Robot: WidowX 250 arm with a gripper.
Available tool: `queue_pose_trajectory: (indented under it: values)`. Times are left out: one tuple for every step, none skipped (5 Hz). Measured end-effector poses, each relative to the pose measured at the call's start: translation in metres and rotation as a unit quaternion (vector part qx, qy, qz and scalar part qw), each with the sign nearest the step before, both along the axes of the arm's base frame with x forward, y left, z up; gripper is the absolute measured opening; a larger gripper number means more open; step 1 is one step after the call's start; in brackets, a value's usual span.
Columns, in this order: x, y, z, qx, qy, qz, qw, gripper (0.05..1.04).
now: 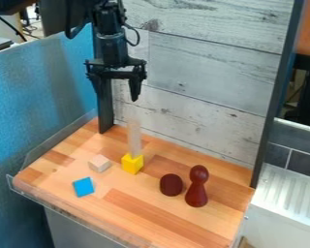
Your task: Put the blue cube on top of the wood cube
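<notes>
Your gripper (117, 98) hangs from the top of the camera view, pointing down, in front of the whitewashed plank wall (203, 68) and above the back of the counter (147, 206). Its fingers are spread apart and released, with nothing between them. You have the blue cube (83, 186) lying on the counter near its front left edge as you view it, and the wood cube (99, 163) sits just behind it and slightly to the right; the two are apart, so the blue one is not on top. Right of the wood cube you have a yellow block (132, 164), with a pale, see-through upright piece (134, 138) rising above it. Farther right are a dark red rounded piece (171, 185) and, just beside it, a taller dark red pawn-shaped piece (197, 188) standing upright.
</notes>
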State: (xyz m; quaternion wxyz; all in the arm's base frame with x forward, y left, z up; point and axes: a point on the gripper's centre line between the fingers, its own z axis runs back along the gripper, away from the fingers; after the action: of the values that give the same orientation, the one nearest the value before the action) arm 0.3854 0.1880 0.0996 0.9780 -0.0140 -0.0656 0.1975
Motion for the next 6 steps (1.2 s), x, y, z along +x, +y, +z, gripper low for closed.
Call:
queue_pose_trajectory:
  values:
    - [-0.003,-0.001,-0.020,-0.011,0.022,0.000,0.9997,1.000]
    - [-0.012,0.003,-0.032,-0.018,0.031,0.016,0.9992,1.000]
    - [-0.030,0.016,-0.042,-0.008,0.030,0.036,0.9989,1.000]
    - [-0.041,0.016,-0.038,0.015,0.002,0.031,0.9994,1.000]
    - [-0.060,0.019,-0.045,0.018,-0.016,0.041,0.9989,1.000]
    - [-0.069,0.023,-0.059,0.034,-0.027,0.054,0.9976,1.000]
